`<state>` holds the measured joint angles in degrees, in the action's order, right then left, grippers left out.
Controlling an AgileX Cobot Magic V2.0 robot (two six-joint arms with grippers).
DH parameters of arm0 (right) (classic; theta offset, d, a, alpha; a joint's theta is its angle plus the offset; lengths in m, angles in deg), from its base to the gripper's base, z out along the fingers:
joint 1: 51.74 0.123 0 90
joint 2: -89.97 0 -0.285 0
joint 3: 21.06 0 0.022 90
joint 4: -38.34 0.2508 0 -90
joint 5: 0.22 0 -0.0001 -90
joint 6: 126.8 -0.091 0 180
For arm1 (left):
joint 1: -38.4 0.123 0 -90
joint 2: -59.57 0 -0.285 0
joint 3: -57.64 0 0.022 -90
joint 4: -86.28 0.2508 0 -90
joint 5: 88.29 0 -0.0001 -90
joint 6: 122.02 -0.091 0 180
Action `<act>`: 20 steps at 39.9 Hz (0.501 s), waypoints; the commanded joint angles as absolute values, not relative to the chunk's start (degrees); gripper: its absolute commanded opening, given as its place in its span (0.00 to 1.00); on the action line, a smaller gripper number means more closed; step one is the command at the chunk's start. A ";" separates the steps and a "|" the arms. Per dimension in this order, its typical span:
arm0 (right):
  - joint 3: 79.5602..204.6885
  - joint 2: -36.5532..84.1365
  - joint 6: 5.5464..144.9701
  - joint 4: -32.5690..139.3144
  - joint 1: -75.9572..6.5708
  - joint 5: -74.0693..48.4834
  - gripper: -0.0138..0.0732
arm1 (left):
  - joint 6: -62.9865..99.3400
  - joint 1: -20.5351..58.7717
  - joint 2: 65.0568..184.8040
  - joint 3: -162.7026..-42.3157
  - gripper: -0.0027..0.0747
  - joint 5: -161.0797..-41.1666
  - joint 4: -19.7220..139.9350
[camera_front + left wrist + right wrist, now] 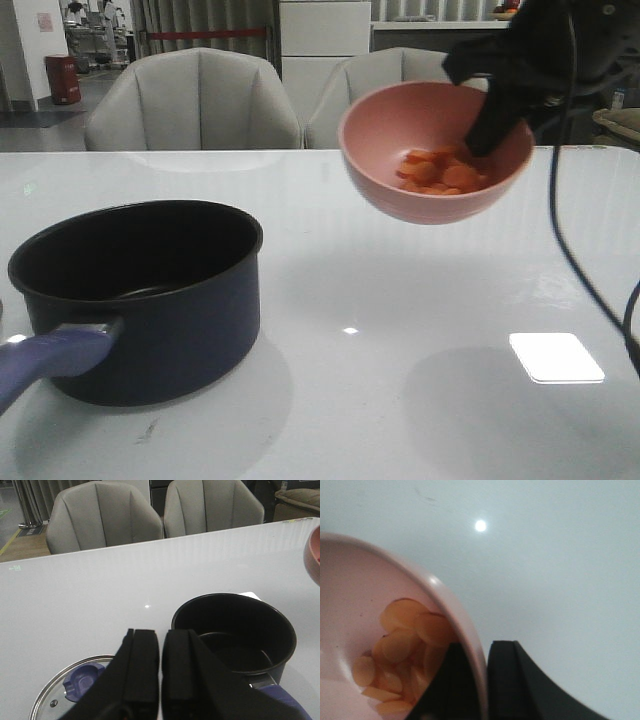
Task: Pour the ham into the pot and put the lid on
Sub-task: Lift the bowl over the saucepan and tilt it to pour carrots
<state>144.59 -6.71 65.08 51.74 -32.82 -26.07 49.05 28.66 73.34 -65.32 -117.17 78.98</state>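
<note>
Navy pot (140, 300) sits by the tabletop's (400, 300) near left edge, its purple-blue handle (50, 355) cut off by the frame. Beside it lies the glass lid (55, 700), half hidden behind the left gripper (160, 670), jaws together on nothing; no lettering is readable. Farther back, the right gripper (482, 680) is clamped on the rim of the pink bowl (435, 150), held tilted in the air with the ham (440, 172) inside.

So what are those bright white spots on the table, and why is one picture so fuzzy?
Front view: ceiling lights reflect off the glossy table as a bright rectangle and a small dot. Right wrist view: another round glare spot, and the pink bowl and ham are soft, too close to the camera. Left wrist view: a faint glint.
</note>
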 commanded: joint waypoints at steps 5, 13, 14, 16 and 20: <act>138.90 -0.49 66.03 52.43 -21.84 -5.50 0.32 | 49.68 28.27 73.95 -66.86 0.19 -113.21 78.55; 138.17 -2.10 70.01 51.20 -11.87 10.93 0.32 | 49.68 28.27 73.95 -66.86 0.19 -113.21 78.55; 138.17 -2.64 70.01 51.20 -10.87 13.61 0.32 | 49.68 28.27 73.95 -66.86 0.19 -113.21 78.55; 138.37 -3.87 70.01 51.20 -9.43 18.20 0.32 | 49.68 28.27 73.95 -66.86 0.19 -113.21 78.55; 139.17 -7.12 70.30 51.12 -8.99 24.99 0.32 | 49.68 28.27 73.95 -66.86 0.19 -113.21 78.55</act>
<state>136.75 -7.15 69.52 51.67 -9.16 13.89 49.05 28.66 73.34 -65.32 -117.17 78.98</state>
